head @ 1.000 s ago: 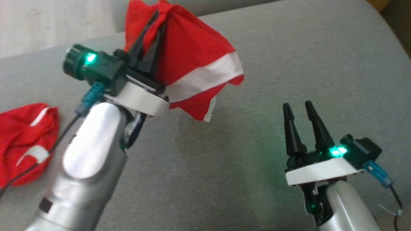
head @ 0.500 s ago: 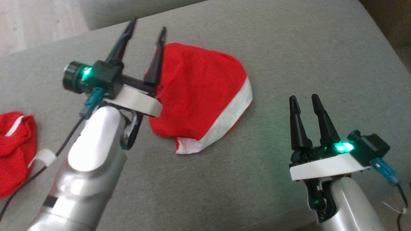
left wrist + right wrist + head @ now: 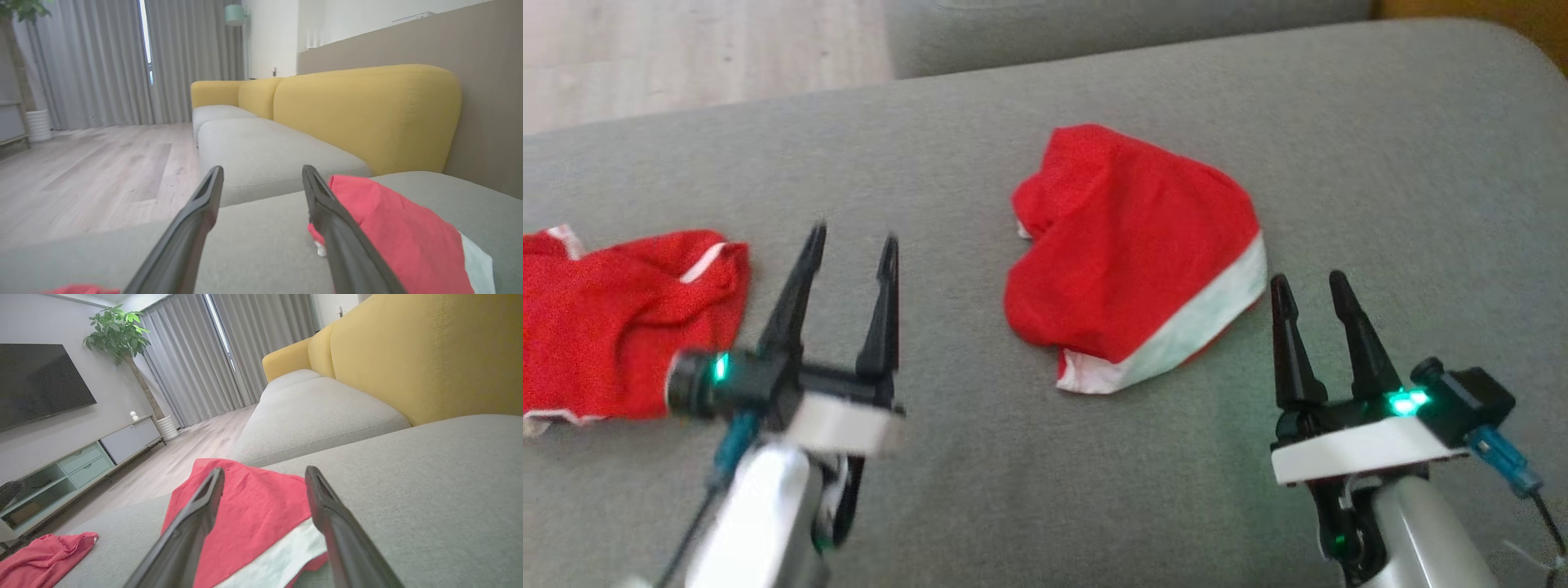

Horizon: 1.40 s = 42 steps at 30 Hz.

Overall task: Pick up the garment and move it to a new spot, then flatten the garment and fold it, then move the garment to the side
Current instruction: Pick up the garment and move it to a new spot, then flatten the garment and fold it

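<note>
The garment (image 3: 1131, 261) no longer hangs bunched from the left gripper (image 3: 854, 237), as it did a second ago. It now lies loose on the grey sofa seat (image 3: 1380, 163), about the middle and somewhat toward the right edge. It is a rumpled red heap, with its white band turned toward the near edge. The left gripper has let go and drawn back toward the near left part of the seat. It is well apart from the cloth, and its jaws, then shut on the fabric, now stand wide with nothing between them. The head view itself has also shifted, so more of the seat's left side shows than before.

The garment is too crumpled to tell what kind it is, and folds hide most of it. In the left wrist view one dark finger covers its near edge. The left gripper is blurred in the head view. A second red garment (image 3: 613, 314) lies by the seat's left edge, cut off by the frame.

The left gripper points toward the far edge, between the two garments. The right gripper (image 3: 1308, 282) sits near the seat's near right corner, with its fingertips just beside the white band. Its jaws are wide and empty, and its forearm is cut off below.
</note>
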Motion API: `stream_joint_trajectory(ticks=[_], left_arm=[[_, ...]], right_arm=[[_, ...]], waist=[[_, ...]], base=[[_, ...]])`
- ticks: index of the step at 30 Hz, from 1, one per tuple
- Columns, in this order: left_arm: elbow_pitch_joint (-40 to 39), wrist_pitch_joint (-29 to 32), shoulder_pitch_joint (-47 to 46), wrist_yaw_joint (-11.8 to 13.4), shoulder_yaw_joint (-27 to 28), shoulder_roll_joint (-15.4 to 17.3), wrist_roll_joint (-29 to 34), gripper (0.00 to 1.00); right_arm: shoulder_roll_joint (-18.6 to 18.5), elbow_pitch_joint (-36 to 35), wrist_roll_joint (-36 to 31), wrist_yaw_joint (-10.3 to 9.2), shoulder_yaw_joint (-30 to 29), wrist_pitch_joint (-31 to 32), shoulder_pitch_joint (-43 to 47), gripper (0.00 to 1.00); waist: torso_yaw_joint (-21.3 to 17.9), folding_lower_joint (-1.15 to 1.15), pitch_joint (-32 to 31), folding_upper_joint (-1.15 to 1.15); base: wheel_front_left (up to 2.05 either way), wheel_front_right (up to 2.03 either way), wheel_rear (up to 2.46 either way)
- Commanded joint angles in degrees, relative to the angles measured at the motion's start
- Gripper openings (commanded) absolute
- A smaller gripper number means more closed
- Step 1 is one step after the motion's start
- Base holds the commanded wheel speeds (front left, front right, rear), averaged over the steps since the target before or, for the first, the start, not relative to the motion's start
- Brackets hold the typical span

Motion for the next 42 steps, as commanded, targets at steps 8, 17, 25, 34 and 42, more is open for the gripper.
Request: stream_joint_trajectory(ticks=[8,17,25,34,42], left_arm=[[-6.68,-0.28,7.49,0.69,6.77,-3.26,1.72,1.0],[-6.54,-0.29,7.13,-1.9,8.51,-5.55,4.33,1.0],[-5.46,-0.29,6.88,-3.44,9.06,-7.16,5.23,1.0],[-5.15,-0.29,6.44,-4.07,9.87,-7.96,5.3,1.0],[-5.09,-0.29,6.45,-4.29,10.54,-8.27,5.45,1.0]], right_arm=[[-0.23,-0.62,-1.9,0.43,0.6,-0.62,0.38,1.0],[-0.23,5.04,-6.64,0.43,9.12,-0.45,-2.4,1.0],[-0.23,20.19,-11.16,0.43,17.99,5.38,-10.3,1.0],[-0.23,32.46,-14.52,0.43,18.81,12.46,-15.73,1.0],[-0.23,36.97,-14.55,0.43,20.54,13.44,-18.14,0.0]], waist=[[3.89,0.0,-1.22,0.0],[6.51,0.0,-0.29,0.0],[9.12,0.0,0.78,0.0],[11.07,0.0,1.94,0.0],[10.86,0.0,2.27,0.0]], base=[[0.0,0.0,0.0],[0.0,0.0,0.0],[0.0,0.0,0.0],[0.0,0.0,0.0],[0.0,0.0,0.0]])
